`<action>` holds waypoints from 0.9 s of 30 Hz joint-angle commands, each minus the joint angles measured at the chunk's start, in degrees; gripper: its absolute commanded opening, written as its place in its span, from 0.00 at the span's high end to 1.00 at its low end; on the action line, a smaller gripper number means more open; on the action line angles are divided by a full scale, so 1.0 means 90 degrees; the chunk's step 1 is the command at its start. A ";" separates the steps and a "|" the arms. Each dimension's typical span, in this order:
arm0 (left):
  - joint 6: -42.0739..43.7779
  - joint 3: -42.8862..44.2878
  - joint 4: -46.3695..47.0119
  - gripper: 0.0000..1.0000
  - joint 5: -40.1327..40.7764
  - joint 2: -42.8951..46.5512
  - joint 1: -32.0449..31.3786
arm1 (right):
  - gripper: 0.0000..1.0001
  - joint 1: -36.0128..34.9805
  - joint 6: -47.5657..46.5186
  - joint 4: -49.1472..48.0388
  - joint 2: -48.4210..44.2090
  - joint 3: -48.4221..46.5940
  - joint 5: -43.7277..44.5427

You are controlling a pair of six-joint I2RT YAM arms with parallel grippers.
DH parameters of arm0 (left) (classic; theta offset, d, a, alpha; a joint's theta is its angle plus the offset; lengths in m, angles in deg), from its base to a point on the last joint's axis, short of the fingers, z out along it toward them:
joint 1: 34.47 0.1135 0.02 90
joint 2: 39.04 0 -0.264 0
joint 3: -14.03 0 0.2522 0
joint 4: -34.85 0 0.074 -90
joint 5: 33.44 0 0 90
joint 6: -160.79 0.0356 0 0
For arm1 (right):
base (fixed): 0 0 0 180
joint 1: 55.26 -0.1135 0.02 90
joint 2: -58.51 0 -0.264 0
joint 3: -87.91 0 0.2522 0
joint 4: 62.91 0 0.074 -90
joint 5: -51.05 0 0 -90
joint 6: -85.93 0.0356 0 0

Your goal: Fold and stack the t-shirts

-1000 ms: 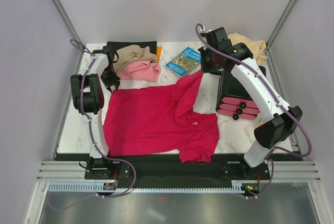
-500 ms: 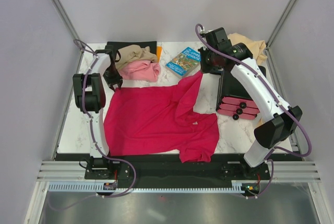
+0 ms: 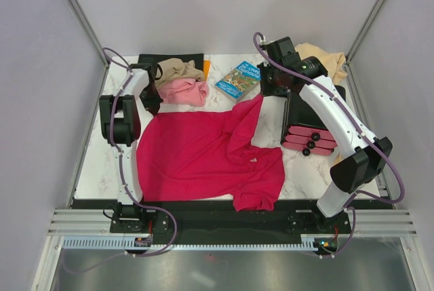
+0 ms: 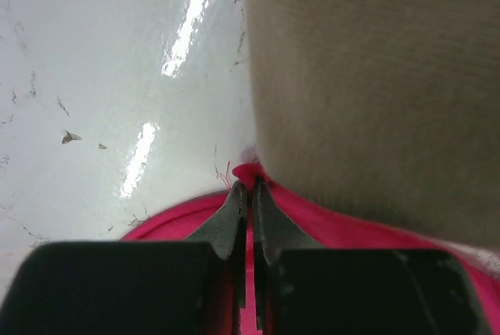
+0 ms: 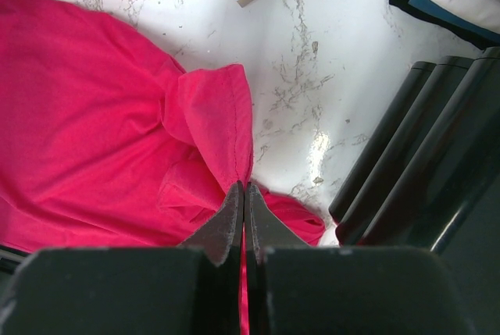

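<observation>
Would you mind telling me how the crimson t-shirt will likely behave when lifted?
Probably floppy: the crimson t-shirt lies creased, a corner bunched at the right tool. Lifted, it would likely sag between that and the left tool. Seemingly light: thin cloth, pinched flat.

The left arm (image 3: 127, 169) and the right arm (image 3: 332, 111) are built alike: smooth white link shells alternate with chunky black joint housings (image 3: 356, 167), and each arm is mounted on a small black base (image 3: 132, 216). A purple cable (image 3: 173, 225) runs along each arm and hangs off it in loose loops near the base and the wrist. The wrists carry boxy black blocks. In the wrist views the left pincer (image 4: 251, 187) and the right pincer (image 5: 244, 188) look the same: two dark grey fingers (image 4: 230, 218) taper to thin wedge tips, set in matte black carriers with rounded corners.
</observation>
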 commanded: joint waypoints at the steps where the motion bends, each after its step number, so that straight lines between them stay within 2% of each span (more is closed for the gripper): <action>1: 0.0120 -0.0378 0.0263 0.98 0.0136 -0.0058 -0.0022 | 1.00 0.0020 0.0089 -0.0133 -0.0091 0.0005 0.0066; 10: -0.0094 -0.0418 0.0361 0.98 0.0517 0.1708 -0.0022 | 1.00 0.0020 0.0040 -0.0259 -0.0042 0.0044 0.0524; 18: -0.0309 -0.0457 0.0332 0.98 0.0927 0.3378 -0.0012 | 1.00 0.0225 -0.0204 -0.0435 0.0192 -0.0483 0.0847; 27: -0.0280 -0.0730 0.0195 0.98 0.1132 0.4425 -0.0012 | 1.00 0.0663 -0.0380 -0.0523 0.0475 -0.1400 0.0955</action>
